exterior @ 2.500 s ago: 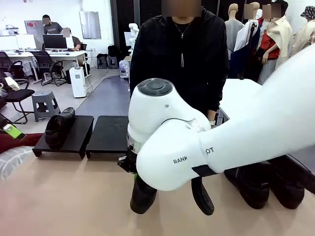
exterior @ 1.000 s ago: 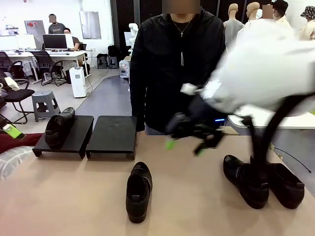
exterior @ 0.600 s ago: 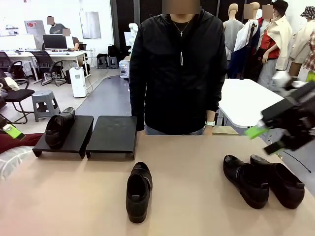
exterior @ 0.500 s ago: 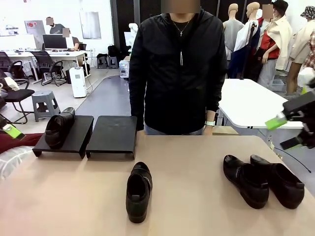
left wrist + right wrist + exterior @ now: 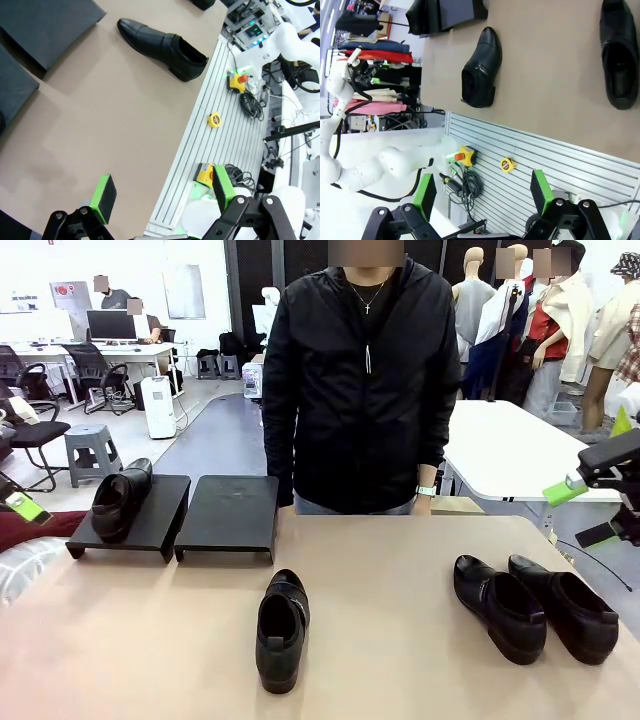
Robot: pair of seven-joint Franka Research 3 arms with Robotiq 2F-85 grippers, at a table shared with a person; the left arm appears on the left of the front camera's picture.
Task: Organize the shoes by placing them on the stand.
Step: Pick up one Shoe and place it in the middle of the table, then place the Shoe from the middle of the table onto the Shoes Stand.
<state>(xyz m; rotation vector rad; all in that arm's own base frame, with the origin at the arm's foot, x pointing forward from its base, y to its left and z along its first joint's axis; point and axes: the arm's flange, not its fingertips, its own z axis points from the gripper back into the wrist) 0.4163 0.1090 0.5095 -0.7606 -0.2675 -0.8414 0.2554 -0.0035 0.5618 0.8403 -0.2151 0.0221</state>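
Front view: The stand (image 5: 228, 512) sits at the far left of the table (image 5: 400, 680), its two black sections side by side. One shoe (image 5: 120, 500) lies on the left section (image 5: 160, 515); the right section (image 5: 232, 508) is bare. The middle shoe (image 5: 282, 630) lies flat on the table, nearer the robot than the stand and apart from it. A pair of shoes (image 5: 530, 608) lies side by side at the table's right. The right gripper (image 5: 582, 512) hangs at the picture's right edge, above and beyond the pair, jaws spread, nothing between the green pads. A person in a black jacket (image 5: 360, 380) stands at the far side.

Left wrist view: The left gripper (image 5: 162, 192) is high above the table, jaws spread wide and empty. The middle shoe (image 5: 162, 47) lies below, toe toward the stand (image 5: 45, 22), heel near the table's railed edge. A yellow tape measure (image 5: 215, 120) lies on the rails (image 5: 200, 150), and a yellow box with a red button (image 5: 238, 80) sits close by.

Right wrist view: The right gripper (image 5: 482, 192) is open, holding nothing. The middle shoe (image 5: 482, 67) is on the table, one of the pair (image 5: 619, 55) well apart from it. The stand (image 5: 457, 11) is at the top edge.
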